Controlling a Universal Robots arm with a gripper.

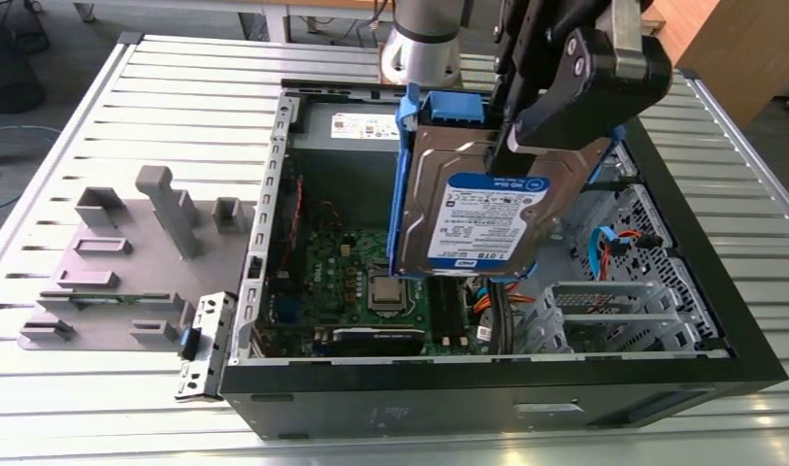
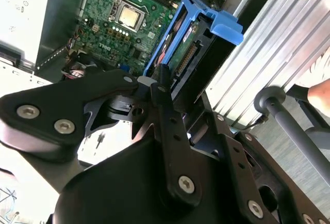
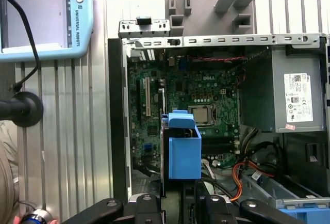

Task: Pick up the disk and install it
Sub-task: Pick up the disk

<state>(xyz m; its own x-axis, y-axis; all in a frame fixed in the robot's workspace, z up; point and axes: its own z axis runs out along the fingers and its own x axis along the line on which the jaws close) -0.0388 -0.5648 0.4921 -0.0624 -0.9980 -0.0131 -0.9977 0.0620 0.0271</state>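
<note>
The disk, a silver drive with a blue-and-white label and blue side rails, hangs upright over the open computer case. My gripper is shut on its upper right part, coming down from above. In the second wrist view the disk points away from the fingers, its blue handle tab over the case edge. In the first wrist view its blue tab hovers above the motherboard.
The case holds a grey power-supply box with a white sticker and a metal drive cage at the exterior view's right. A grey fixture plate with blocks lies left of the case. A teach pendant and a person's hand are nearby.
</note>
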